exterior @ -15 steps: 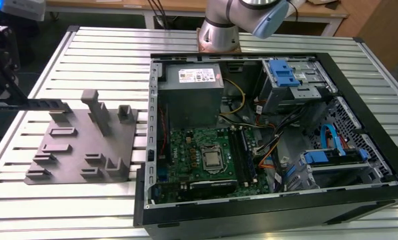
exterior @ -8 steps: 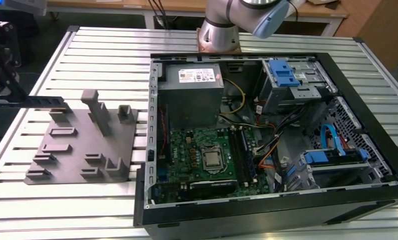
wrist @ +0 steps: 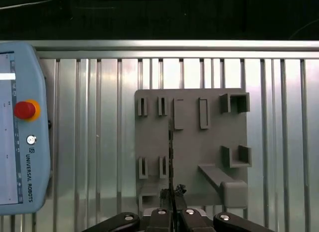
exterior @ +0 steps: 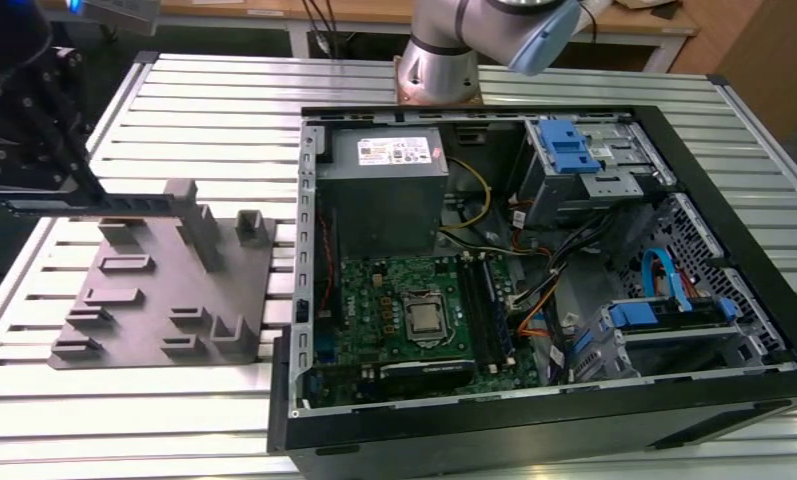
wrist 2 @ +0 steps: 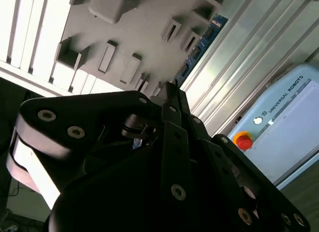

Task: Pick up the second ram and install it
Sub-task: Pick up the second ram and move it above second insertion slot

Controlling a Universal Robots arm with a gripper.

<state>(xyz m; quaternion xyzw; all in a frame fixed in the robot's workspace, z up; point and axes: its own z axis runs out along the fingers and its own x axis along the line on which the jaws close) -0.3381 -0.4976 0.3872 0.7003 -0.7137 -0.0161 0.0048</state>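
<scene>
The second ram (exterior: 118, 204) is a thin dark stick lying level above the grey holder block (exterior: 158, 290), at the exterior view's left. My black gripper (exterior: 89, 193) comes down onto its top edge and looks shut on it. In the second wrist view the ram (wrist 2: 202, 40) shows as a blue-green board running out from the fingertips of the gripper (wrist 2: 172, 90). In the first wrist view the ram (wrist: 171, 152) is a thin line seen edge-on, running from the gripper (wrist: 172, 194) over the holder block (wrist: 209, 142).
An open computer case (exterior: 718, 400) lies at the exterior view's right, with the green motherboard (exterior: 371, 300) and its long black slots (exterior: 478, 300) inside. Cables and blue drive brackets crowd its right half. A teach pendant (wrist: 20, 127) lies on the ribbed metal table (exterior: 211, 110) beside the holder.
</scene>
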